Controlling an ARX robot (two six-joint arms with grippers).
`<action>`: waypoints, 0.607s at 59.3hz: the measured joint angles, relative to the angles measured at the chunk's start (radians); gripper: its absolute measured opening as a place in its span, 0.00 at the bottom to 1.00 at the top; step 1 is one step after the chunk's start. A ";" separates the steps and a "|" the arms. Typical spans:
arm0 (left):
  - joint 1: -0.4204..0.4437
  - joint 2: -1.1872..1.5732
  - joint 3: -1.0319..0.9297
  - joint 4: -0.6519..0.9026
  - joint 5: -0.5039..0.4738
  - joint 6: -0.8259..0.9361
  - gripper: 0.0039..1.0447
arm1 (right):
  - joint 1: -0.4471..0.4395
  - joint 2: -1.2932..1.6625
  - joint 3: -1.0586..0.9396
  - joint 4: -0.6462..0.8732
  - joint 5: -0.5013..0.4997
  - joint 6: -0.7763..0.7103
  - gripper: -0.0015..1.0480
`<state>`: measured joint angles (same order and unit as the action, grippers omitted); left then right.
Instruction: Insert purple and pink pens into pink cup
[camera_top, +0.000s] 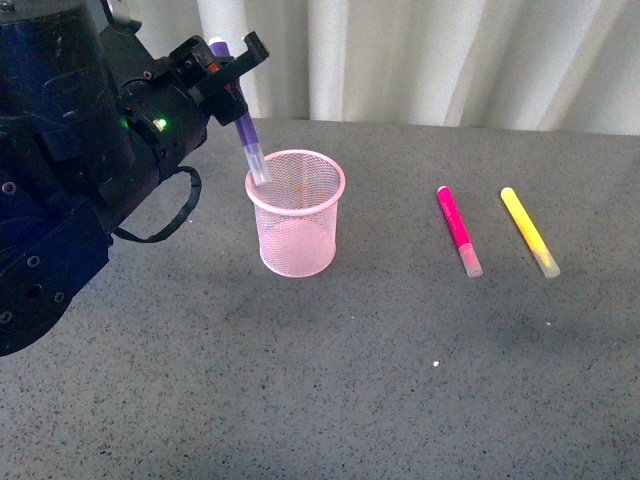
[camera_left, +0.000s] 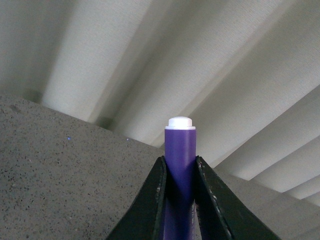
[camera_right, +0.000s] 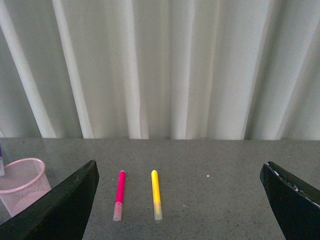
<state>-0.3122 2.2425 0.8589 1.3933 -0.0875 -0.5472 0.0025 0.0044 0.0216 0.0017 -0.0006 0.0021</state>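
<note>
Purple pen (camera_top: 245, 135) is pinched in my left pincer (camera_top: 228, 62), tilted, its pale cap pointing down below the pincer and dipping at the rim of the pink cup (camera_top: 296, 230) on the desk (camera_top: 400, 360). My right pincer (camera_right: 180, 165) is spread wide, holding nothing. Ahead of it the pink pen (camera_right: 120, 195) lies flat, a yellow marker (camera_right: 156, 195) just beside it.

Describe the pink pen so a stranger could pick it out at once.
On the grey table, look to the right of the pink mesh cup, where two pens lie side by side. The pink pen is the one nearer the cup, magenta with a pale cap; its neighbour is the yellow marker.
</note>
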 joint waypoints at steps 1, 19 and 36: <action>0.000 0.001 0.000 0.000 0.000 0.000 0.17 | 0.000 0.000 0.000 0.000 0.000 0.000 0.93; 0.000 0.005 0.000 0.000 0.000 -0.008 0.70 | 0.000 0.000 0.000 0.000 0.000 0.000 0.93; 0.050 -0.119 -0.051 -0.076 0.095 -0.035 0.94 | 0.000 0.000 0.000 0.000 0.000 0.000 0.93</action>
<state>-0.2619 2.1235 0.8074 1.3174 0.0071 -0.5819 0.0025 0.0044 0.0216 0.0017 -0.0006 0.0025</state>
